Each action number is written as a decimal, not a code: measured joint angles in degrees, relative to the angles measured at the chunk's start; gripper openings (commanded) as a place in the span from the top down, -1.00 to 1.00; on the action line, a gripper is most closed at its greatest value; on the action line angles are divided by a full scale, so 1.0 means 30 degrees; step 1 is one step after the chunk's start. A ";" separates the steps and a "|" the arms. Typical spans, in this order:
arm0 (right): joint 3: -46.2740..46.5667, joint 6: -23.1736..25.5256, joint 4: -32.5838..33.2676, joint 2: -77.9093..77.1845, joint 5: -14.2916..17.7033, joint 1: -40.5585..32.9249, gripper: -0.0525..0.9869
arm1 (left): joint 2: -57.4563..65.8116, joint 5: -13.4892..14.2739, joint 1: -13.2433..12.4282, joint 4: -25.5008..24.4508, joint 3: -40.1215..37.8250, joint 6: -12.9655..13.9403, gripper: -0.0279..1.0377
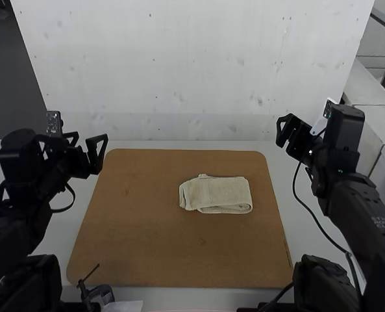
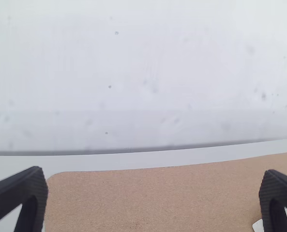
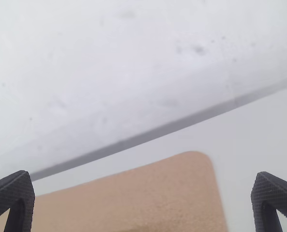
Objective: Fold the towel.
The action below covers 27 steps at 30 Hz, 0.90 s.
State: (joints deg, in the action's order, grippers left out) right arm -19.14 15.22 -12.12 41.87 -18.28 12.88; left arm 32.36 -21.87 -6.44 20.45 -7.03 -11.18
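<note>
- The cream towel [image 1: 215, 195] is folded into a small oblong, a bit bumpy, with layers peeking out along its edge.
- It lies toward two o'clock from the brown board's [image 1: 137, 221] middle.
- Left tool [image 1: 89, 139] and right tool [image 1: 293, 133]: spread wide.

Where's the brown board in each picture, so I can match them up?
High view: the brown board is in the middle, under the towel.
Left wrist view: between the fingers of the left claw, far left corner included.
Right wrist view: between the fingers of the right claw, far right corner included.
Landmark: white table past its far edge.
</note>
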 measured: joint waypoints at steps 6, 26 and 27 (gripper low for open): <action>0.1647 -0.0299 -0.1144 -0.2543 0.0809 0.0007 -0.96 | -0.2994 -0.0087 -0.0124 -0.0044 0.1370 0.0277 -0.89; 0.6135 -0.1515 -0.1166 -1.0994 0.0911 -0.0211 -0.94 | -0.8459 0.0729 -0.0896 -0.3796 0.1865 0.0117 -0.90; 0.6135 -0.1523 -0.0918 -1.1001 0.0882 -0.0270 -0.95 | -0.8459 0.0736 -0.0889 -0.3825 0.1865 0.0117 -0.90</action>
State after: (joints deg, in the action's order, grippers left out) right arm -0.73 10.66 -14.87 8.86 -15.64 12.08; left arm 6.98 -19.66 -9.10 8.97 -1.43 -10.83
